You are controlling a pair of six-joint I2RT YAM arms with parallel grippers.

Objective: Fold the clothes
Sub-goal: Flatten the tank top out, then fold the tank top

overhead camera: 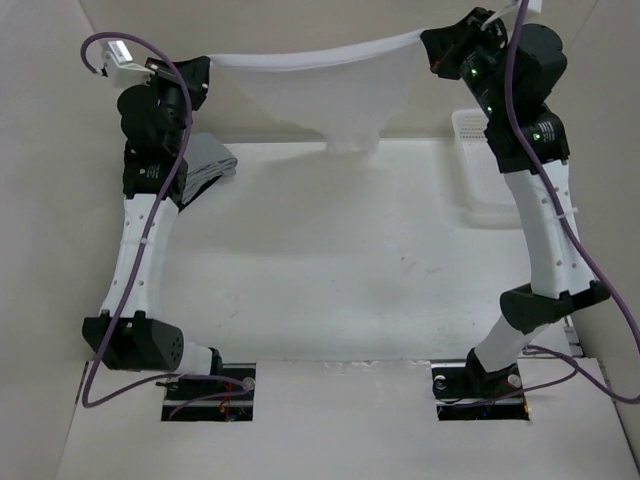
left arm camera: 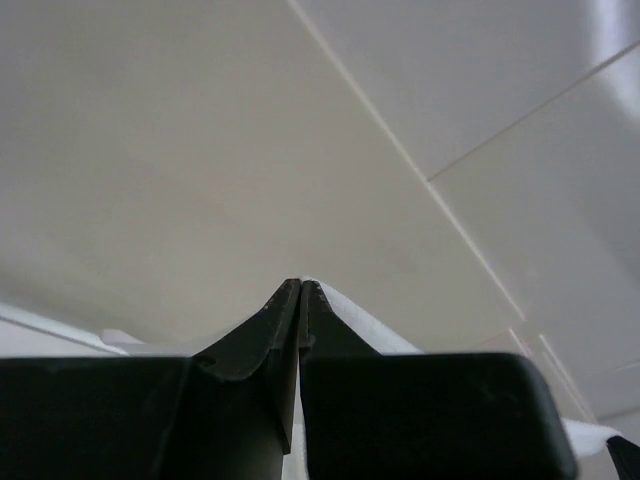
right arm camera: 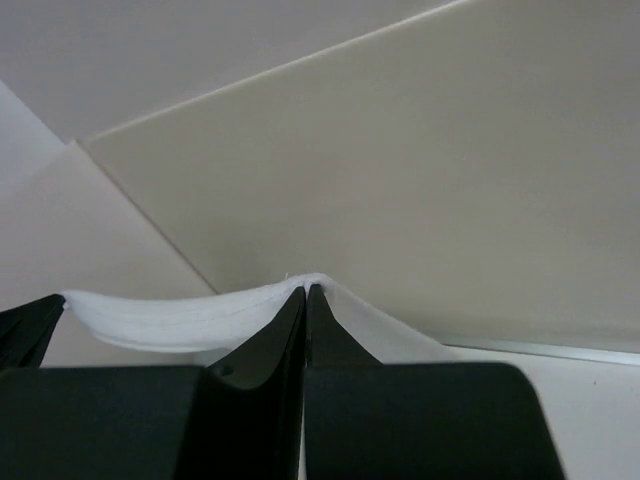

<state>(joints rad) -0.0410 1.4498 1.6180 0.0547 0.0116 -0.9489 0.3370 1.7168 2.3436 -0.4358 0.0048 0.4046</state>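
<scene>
Arm bases (overhead camera: 210, 385): two, bolted at the near edge of the table (overhead camera: 330, 270), closest to where I stand.
Lettering: none big enough for me to read; two small green lights (overhead camera: 470, 72) glow on the right arm.
Left gripper (overhead camera: 203, 66): raised high at the far left, fingers (left arm camera: 250, 340) pressed together, a white hem pinched between the tips.
Right gripper (overhead camera: 430, 40): raised high at the far right, fingers (right arm camera: 260, 340) closed the same way on the opposite corner of the cloth.
Tank top (overhead camera: 330, 90): one, white and thin, strung between both grippers above the far side of the table. Its top edge sags in the middle, and its lowest bunch hangs at about table level.
Folded clothes (overhead camera: 205, 165): one grey and black pile, far left on the table, partly behind the left arm.
Basket (overhead camera: 478, 175): one, white, far right, beside the right arm.
Cables (overhead camera: 160, 60): two, purple, one along each arm.
</scene>
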